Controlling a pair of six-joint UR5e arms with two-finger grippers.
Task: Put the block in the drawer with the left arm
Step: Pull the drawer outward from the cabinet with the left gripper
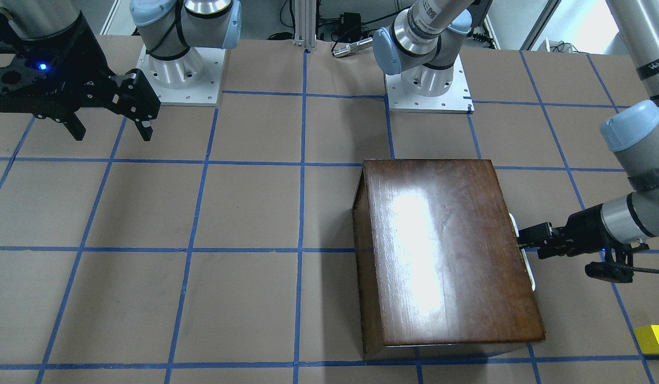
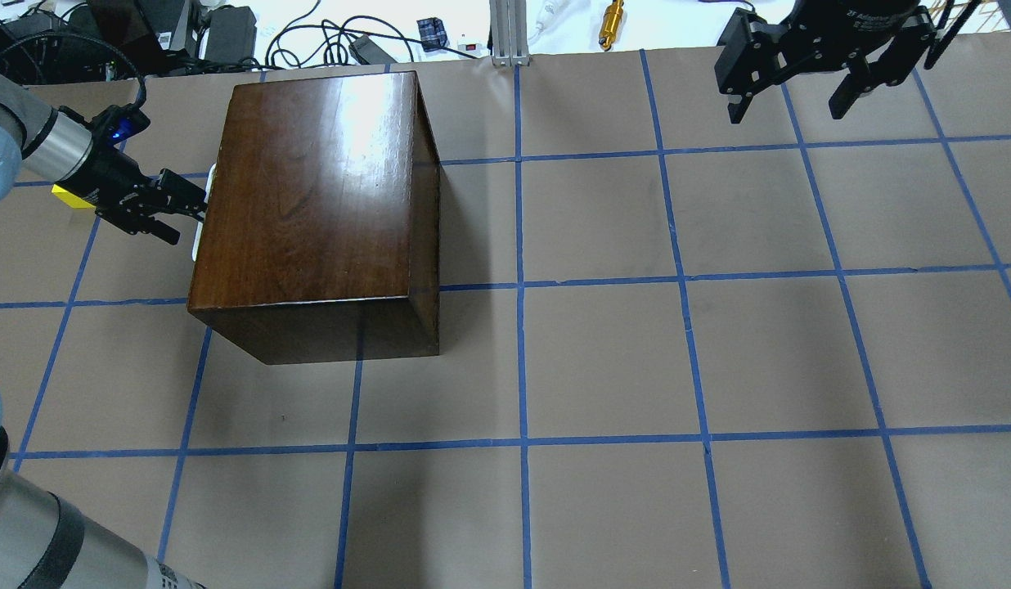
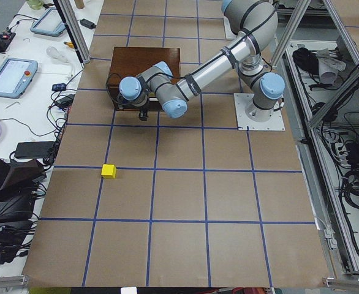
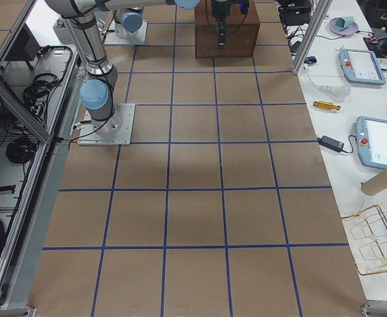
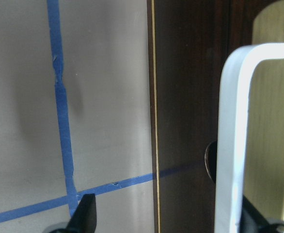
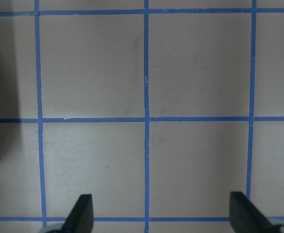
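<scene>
The dark-brown wooden box (image 1: 447,250) stands on the table with its drawer pushed in; the drawer's dark front (image 5: 185,97) and white handle (image 5: 231,136) fill the right half of the left wrist view. My left gripper (image 1: 519,240) is at the handle (image 1: 529,272), open, with the handle between its fingertips, close to one finger (image 5: 251,218). The small yellow block (image 1: 655,338) lies on the table in front of the left arm, apart from the box; it also shows in the overhead view (image 2: 66,196), partly hidden by the wrist. My right gripper (image 2: 792,94) hangs open and empty far from the box.
The table is brown paper with a blue tape grid (image 2: 522,286). Both arm bases (image 1: 428,85) are bolted at the robot's edge. Cables and tools (image 2: 350,41) lie beyond the far edge, and tablets (image 4: 378,142) on a side bench.
</scene>
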